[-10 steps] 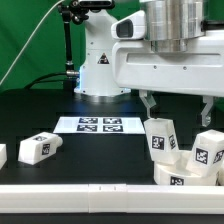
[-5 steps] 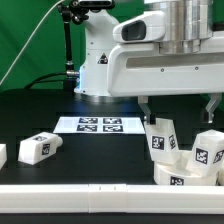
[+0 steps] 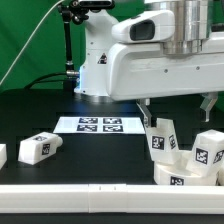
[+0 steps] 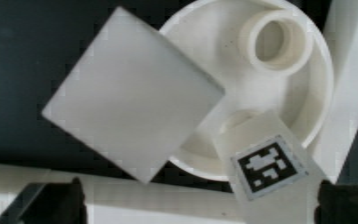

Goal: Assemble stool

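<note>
We see the tool [image 3: 178,108] wide open and empty, hovering above a leg [image 3: 160,136] on the seat [image 3: 178,177], lower right of the exterior view.

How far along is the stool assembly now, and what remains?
Done, apparently: an upright leg and a second leg stand at the seat; how firmly is unclear. In hand: nothing; the gripper hangs open above them. Left: a loose leg lies apart, and one socket is empty.
</note>
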Available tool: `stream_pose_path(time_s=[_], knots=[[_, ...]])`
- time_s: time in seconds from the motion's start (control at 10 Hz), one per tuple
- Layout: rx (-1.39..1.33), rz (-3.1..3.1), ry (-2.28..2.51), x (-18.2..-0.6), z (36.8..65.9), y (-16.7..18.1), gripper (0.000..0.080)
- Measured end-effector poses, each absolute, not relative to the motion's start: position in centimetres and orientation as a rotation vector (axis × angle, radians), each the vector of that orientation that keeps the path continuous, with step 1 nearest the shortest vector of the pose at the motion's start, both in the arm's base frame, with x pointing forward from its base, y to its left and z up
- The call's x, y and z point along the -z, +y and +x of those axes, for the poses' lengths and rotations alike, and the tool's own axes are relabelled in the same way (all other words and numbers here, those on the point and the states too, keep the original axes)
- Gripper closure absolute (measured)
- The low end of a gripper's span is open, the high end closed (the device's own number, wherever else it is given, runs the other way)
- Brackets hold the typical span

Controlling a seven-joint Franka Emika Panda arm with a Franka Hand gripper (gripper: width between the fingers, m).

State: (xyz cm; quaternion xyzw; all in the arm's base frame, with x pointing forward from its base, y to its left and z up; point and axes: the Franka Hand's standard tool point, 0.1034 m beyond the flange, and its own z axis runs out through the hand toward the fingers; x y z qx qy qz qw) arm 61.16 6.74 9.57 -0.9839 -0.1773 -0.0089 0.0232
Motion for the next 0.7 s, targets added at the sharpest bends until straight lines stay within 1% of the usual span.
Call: stream_pose_path(time_s=[0.2, 0.6, 0.7], knots=[[0.018, -3.015, -0.704, -9.2, 60.7, 6.7, 0.015], [0.013, -2.949, -1.013, -9.2, 60.8, 5.7, 0.015], [0.028, -2.952, -1.016, -9.0, 60.7, 5.8, 0.015]])
